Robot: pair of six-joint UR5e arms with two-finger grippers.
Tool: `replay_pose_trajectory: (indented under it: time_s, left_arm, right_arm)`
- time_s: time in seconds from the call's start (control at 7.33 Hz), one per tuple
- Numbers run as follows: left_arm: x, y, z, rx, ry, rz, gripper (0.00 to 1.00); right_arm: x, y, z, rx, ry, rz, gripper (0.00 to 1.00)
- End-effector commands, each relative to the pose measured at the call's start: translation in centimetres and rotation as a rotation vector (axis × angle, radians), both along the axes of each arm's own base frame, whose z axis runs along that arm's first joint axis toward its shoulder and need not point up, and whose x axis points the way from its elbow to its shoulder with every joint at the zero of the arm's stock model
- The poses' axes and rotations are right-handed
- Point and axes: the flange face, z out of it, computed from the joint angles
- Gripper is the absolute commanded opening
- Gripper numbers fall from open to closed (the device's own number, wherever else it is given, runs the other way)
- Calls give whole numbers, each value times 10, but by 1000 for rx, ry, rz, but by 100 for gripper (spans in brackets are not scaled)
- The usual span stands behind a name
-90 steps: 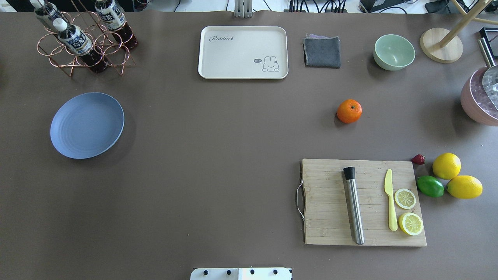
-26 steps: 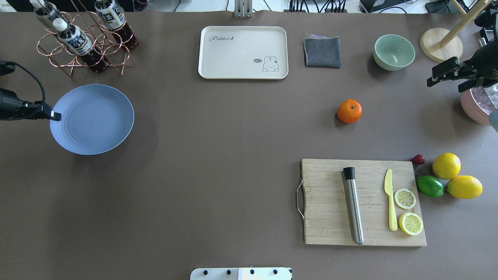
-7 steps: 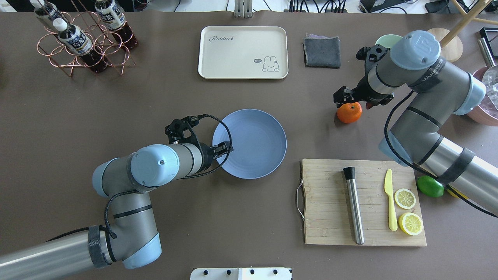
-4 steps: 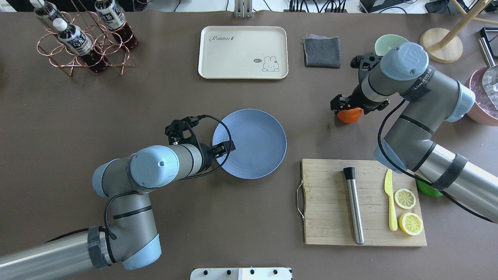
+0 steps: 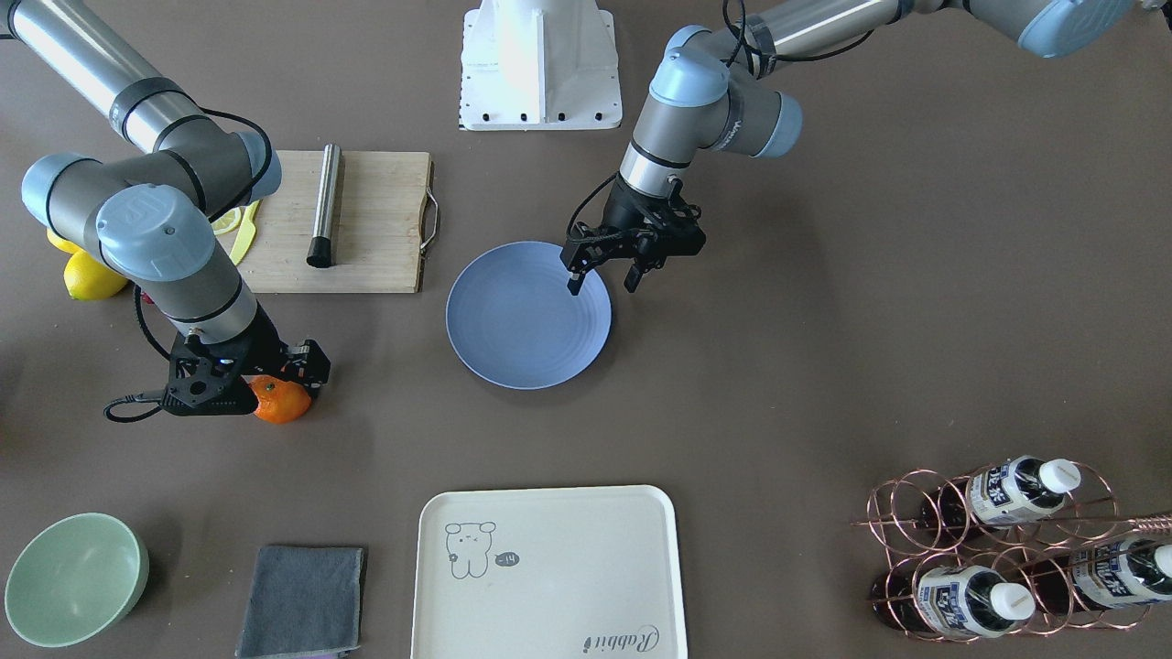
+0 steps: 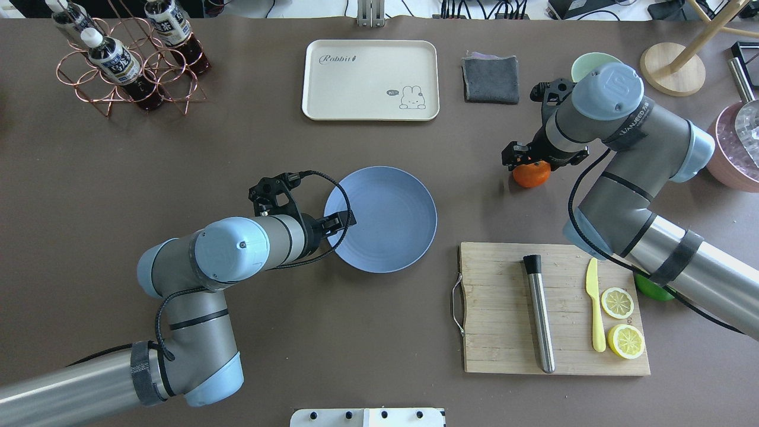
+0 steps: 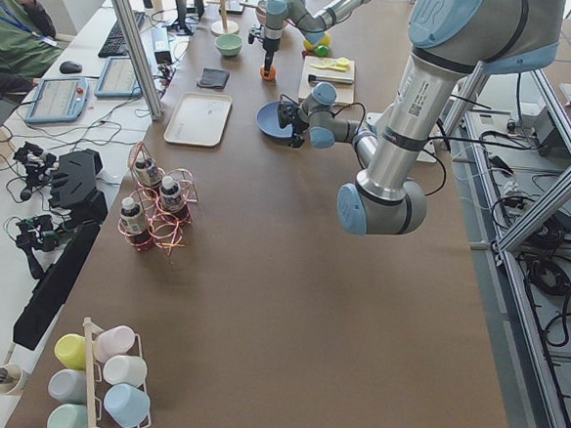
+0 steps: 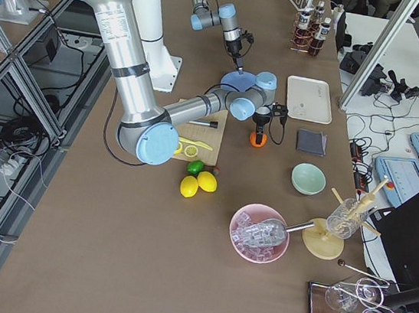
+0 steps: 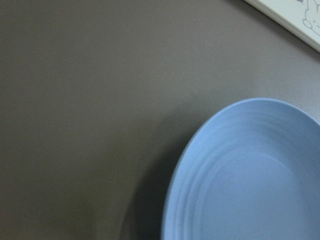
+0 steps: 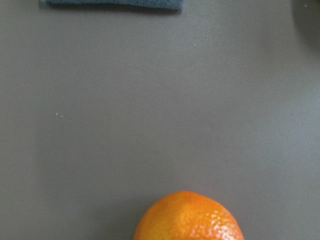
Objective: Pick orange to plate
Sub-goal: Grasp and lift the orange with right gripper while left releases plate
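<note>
The orange [image 5: 282,403] sits on the table, also low in the right wrist view [image 10: 187,217]. My right gripper [image 5: 261,384] is down over the orange [image 6: 529,177], open, its fingers on either side of the fruit. The blue plate [image 5: 513,339] lies flat mid-table, left of the cutting board, and shows again in the overhead view [image 6: 391,225]. At the plate's rim stands my left gripper [image 5: 602,282], open, one finger over the plate and one outside it. The left wrist view shows the plate's edge [image 9: 240,170].
A wooden cutting board [image 6: 498,350] holds a steel muddler, a yellow knife and lemon slices. Behind it lie a cream tray [image 6: 370,80], a grey cloth [image 6: 490,79] and a green bowl [image 5: 73,577]. A bottle rack [image 6: 127,59] stands far left; lemons [image 5: 92,275] sit near the right arm.
The plate went from the far left to mid-table and has stayed still since a second ago. My right gripper has come down further over the orange. The left arm moved far across the table.
</note>
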Motion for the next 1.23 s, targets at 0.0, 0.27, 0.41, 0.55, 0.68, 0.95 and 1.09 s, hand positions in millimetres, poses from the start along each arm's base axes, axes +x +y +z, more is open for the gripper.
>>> replay_pose_trajectory:
  time_s: [0.0,0.27,0.41,0.55,0.68,0.95,1.09]
  left_arm:
    - [-14,-16,-1,11,-2,-21,98]
    - [-65,-33,-4,176,-91,10,98]
    - [-101,-56,18,218,-236,79,98]
    - [-138,-79,22,236,-336,100,98]
    - [-172,-87,35,223,-357,85,98]
    - [-260,-83,74,355,-491,144,98]
    - [-282,-81,100,326,-527,135,98]
  right_arm:
    - [1,-2,-10,25,-10,-11,0]
    - [3,-7,-55,57,-62,1,0]
    - [1,-9,-75,67,-87,7,0]
    - [-5,-2,-91,58,-116,21,0]
    - [-21,9,-113,51,-145,29,0]
    - [-86,41,-188,44,-136,47,0]
    - [-114,62,-218,36,-124,52,0]
